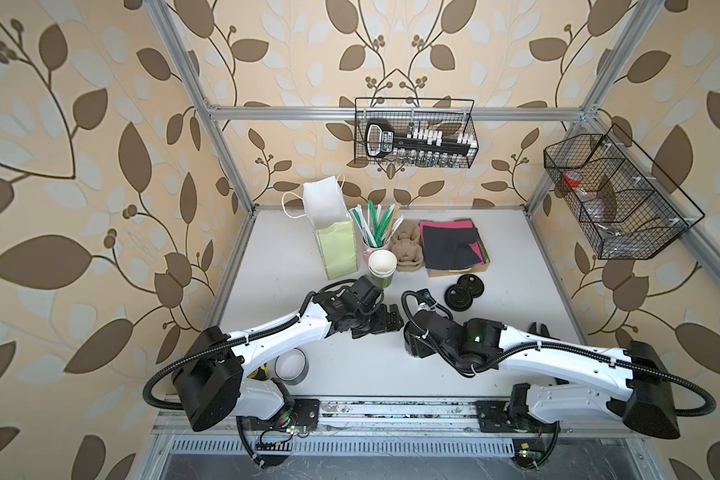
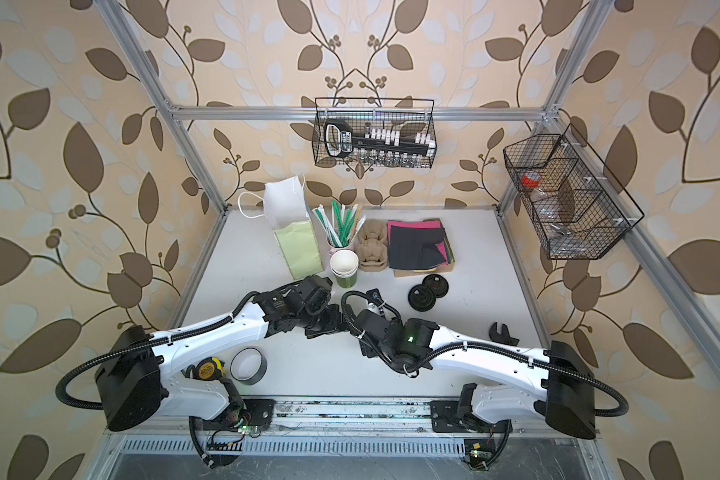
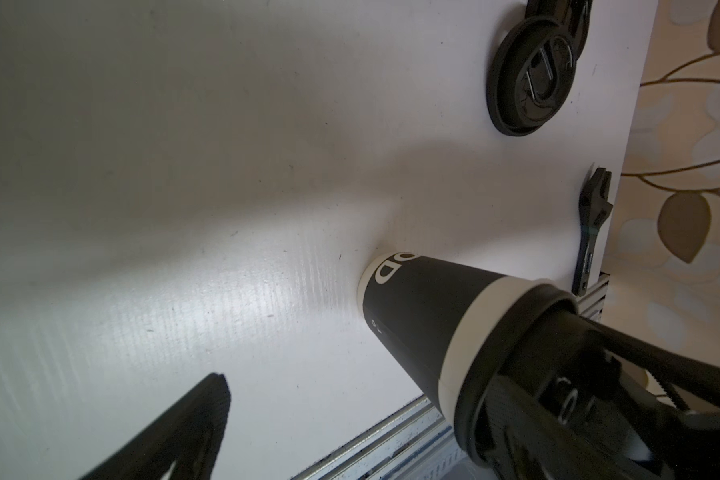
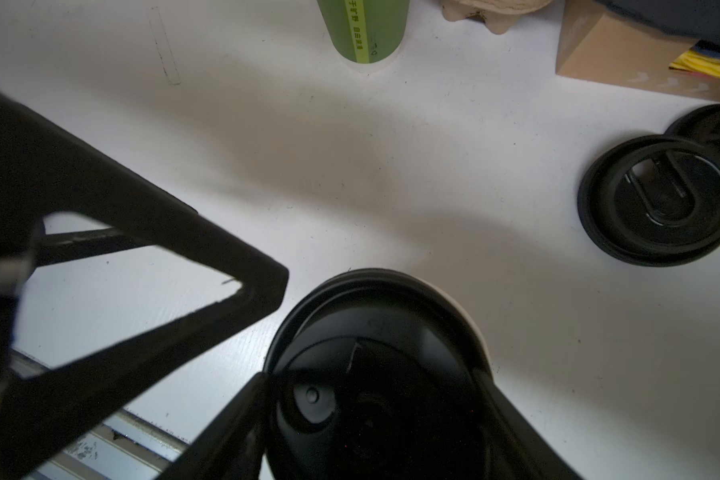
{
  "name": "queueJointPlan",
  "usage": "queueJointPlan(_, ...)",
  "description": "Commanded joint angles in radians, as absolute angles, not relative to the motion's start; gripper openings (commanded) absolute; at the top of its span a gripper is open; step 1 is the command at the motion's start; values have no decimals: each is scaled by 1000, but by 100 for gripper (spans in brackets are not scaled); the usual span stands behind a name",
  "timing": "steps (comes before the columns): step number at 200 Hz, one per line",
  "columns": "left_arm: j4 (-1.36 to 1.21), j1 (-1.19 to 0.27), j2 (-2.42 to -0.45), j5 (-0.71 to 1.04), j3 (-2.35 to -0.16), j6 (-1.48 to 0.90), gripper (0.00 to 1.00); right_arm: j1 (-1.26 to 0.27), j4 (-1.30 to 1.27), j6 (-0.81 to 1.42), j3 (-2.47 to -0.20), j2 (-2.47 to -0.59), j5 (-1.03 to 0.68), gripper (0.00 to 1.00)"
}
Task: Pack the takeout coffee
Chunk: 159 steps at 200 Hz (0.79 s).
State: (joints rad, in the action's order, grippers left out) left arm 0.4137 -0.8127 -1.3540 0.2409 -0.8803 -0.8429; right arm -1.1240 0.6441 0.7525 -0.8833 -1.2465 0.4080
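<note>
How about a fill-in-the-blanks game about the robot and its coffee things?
1. The right pincer has a finger on each side of the black ____ on the takeout coffee.
2. The stack of empty paper cups is ____ on the outside.
3. ____ loose lids can be seen lying on the table.

Missing words: lid; green; two.
</note>
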Motion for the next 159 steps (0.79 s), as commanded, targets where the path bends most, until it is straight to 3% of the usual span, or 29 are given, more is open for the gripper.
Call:
queueJointPlan(1, 388, -821, -1359, 268, -923, -848, 99, -1135, 703, 761, -864, -1300, 302, 70)
queueJointPlan(159, 402, -826, -1434, 263, -882, -834, 97, -1138, 637, 750, -797, -1299, 204, 71)
